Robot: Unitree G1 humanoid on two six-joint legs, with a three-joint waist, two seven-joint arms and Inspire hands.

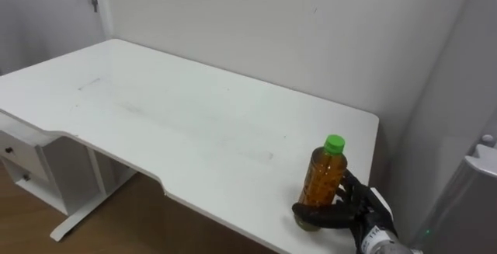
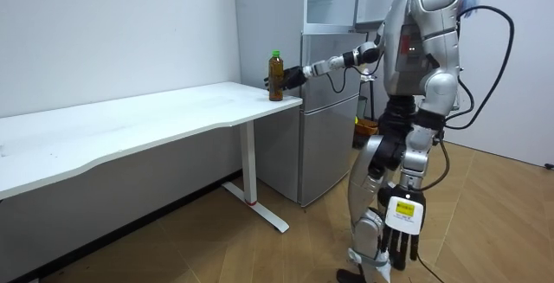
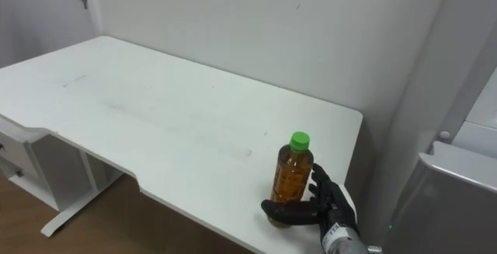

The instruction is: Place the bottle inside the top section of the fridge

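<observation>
Right hand (image 3: 324, 204) is wrapped low around the bottle (image 3: 293, 172): thumb curls across the front of its base, fingers sit behind it. The bottle, amber with a green cap, is upright inside that grasp, and its bottom is on the white table (image 1: 155, 106) at the near corner. The table top stretches away to the left of the hand. The grey fridge (image 2: 329, 136) is just right of the hand. Left hand (image 2: 400, 247) hangs down at the robot's side with loose, straight fingers, well apart from the bottle.
</observation>
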